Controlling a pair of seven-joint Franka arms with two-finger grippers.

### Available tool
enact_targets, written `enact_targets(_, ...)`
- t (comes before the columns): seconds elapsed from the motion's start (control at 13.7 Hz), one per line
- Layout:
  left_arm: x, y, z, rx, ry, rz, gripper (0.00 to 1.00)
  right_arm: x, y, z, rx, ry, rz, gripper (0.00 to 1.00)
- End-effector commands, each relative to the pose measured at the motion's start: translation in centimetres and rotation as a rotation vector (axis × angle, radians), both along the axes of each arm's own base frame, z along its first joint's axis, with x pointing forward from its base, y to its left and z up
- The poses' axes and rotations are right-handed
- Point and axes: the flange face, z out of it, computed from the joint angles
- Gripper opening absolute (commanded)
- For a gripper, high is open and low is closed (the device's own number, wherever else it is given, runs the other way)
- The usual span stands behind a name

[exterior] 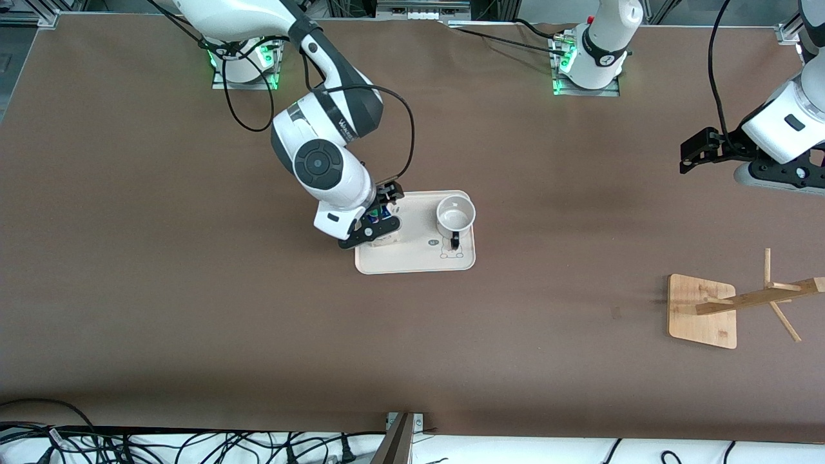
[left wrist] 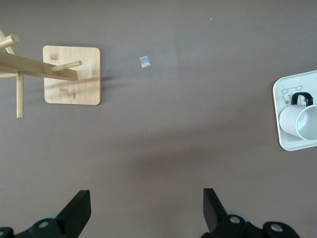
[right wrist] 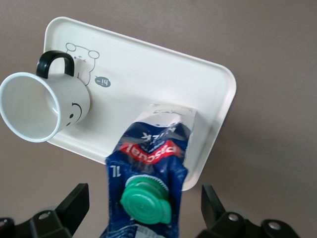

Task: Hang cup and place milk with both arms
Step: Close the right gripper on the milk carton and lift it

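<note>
The milk (right wrist: 148,158), a blue and white carton with a green cap (right wrist: 147,201), stands on the cream tray (exterior: 419,258) at its end toward the right arm. My right gripper (right wrist: 143,196) is open, one finger on each side of the carton's top, not touching it. In the front view the right gripper (exterior: 379,222) hides most of the milk (exterior: 378,211). The cup (exterior: 456,218) stands upright on the tray's other end, its handle toward the front camera; it also shows in the right wrist view (right wrist: 44,106). My left gripper (exterior: 693,154) waits open and empty above bare table.
A wooden cup rack (exterior: 702,310) with a square base and pegs stands toward the left arm's end, nearer to the front camera than the tray; it also shows in the left wrist view (left wrist: 72,74). A small scrap (left wrist: 144,62) lies on the brown table beside the rack.
</note>
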Motion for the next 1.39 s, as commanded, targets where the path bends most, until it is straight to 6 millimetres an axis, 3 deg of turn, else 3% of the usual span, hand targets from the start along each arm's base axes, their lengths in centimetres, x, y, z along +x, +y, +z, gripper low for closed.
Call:
enact_targets(0.0,-0.2,0.0,0.2,0.024,0.004,-0.015,1.0,-0.8,0.7,-0.4,0.004,0.014,0.015,1.0)
enact_targets(0.58,-0.2,0.0,0.2,0.024,0.004,-0.015,1.0,-0.3,-0.8,-1.6,-0.003,0.035,0.031,1.0)
enact_targets(0.66,-0.2,0.0,0.3,0.024,0.003,-0.012,1.0,-0.2,-0.9,-1.6,0.002,0.033,0.05,0.95)
enact_targets(0.73,-0.2,0.0,0.3,0.024,0.003,-0.013,1.0,-0.2,-1.0,-1.6,0.008,0.033,0.064,0.63)
enact_targets(0.8,-0.2,0.0,0.3,0.024,0.003,-0.013,1.0,-0.2,-1.0,-1.5,0.019,0.039,0.056,0.46)
enact_targets(0.88,-0.2,0.0,0.2,0.024,0.004,-0.012,1.0,-0.1,-0.9,-1.2,0.028,0.038,0.054,0.4)
enact_targets(1.31,-0.2,-0.1,0.2,0.013,0.006,-0.011,1.0,-0.1,-0.8,-0.5,0.033,0.032,0.044,0.34)
